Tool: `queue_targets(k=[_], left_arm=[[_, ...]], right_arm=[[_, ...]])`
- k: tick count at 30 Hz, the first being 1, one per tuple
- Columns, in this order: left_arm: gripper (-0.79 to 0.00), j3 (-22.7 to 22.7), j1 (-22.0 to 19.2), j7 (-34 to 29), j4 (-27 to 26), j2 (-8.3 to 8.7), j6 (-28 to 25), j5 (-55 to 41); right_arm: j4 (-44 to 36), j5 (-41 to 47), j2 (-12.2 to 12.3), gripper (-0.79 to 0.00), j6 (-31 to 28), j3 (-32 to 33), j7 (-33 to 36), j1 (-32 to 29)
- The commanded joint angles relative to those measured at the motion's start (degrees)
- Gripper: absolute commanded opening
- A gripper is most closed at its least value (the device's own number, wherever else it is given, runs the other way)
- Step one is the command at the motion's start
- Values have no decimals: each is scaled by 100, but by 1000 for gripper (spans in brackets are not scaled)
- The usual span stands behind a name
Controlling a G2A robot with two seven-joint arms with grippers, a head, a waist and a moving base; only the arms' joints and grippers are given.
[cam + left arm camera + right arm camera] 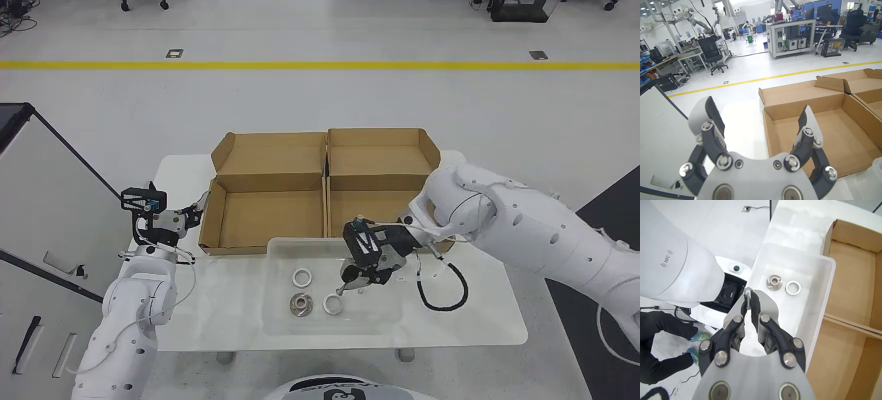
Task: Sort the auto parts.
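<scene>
White table point(480, 320) carries two open cardboard boxes side by side along its far edge, a left box point(262, 215) and a right box point(375, 205). A white tray point(378, 308) sits just in front of them, toward the near edge. On the tray's left half lie a ring point(300, 277), a flanged metal hub point(299, 303) just nearer than it, and a second ring point(332, 306) beside the hub. The right gripper point(749, 302) hangs over the tray, its fingers clenched on a threaded bolt point(748, 300) whose end pokes out past the tips. The left gripper point(758, 106) is near the table's left edge, just beside the left box, fingers spread wide with nothing between them. A black cable point(445, 290) hangs in a loop from the right arm, above the table right of the tray.
</scene>
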Motion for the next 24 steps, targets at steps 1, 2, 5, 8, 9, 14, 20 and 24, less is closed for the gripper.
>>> queue_targets(k=[1,2,5,8,9,14,20,24], left_arm=[[0,0,0,0,0,0,0,0],[0,0,0,0,0,0,0,0],[0,0,0,0,0,0,0,0],[0,0,0,0,0,0,0,0],[0,0,0,0,0,0,0,0],[0,0,0,0,0,0,0,0],[0,0,0,0,0,0,0,0],[0,0,0,0,0,0,0,0]], right_arm=[[35,18,-37,-785,12,50,-174,16],[40,50,-55,-785,12,91,-313,24],[76,56,-90,-785,12,203,-691,29],[73,14,-99,-785,12,341,-1141,11],[72,-11,-95,-785,12,394,-1314,-3],[-67,-272,-45,-785,12,629,-2229,-90],[-335,-893,43,-785,12,761,-3612,-162],[-380,-1135,69,-785,12,760,-3993,-168]])
